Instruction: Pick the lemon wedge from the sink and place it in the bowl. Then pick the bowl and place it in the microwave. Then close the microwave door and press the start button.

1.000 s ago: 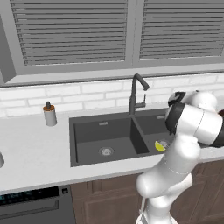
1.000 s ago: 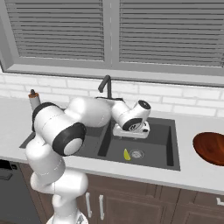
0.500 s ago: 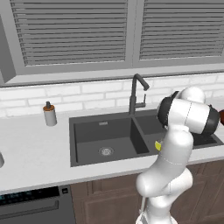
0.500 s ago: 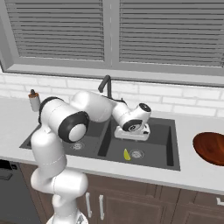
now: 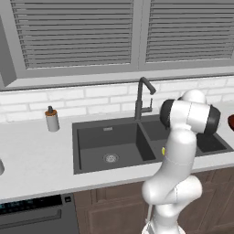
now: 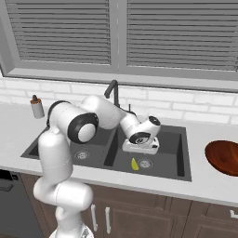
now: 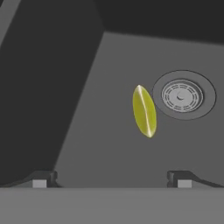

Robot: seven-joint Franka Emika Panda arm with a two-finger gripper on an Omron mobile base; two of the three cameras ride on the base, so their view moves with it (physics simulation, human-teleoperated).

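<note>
The lemon wedge lies on the floor of the sink's right basin, just beside the round drain and toward the basin's front edge. The gripper hangs above it with its jaws spread wide and nothing between them. The wedge is likely light, soft and slick, so a gentle pinch across its narrow middle looks safest.

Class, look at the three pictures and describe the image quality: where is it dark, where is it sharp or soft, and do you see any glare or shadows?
Hand view: dim grey basin, the lemon wedge bright and sharp beside the drain, no glare. Right base view: even flat light, the sink the darkest area, the bowl slightly glossy. Left base view: soft, shadowless rendering, with the window blinds crisp.
</note>
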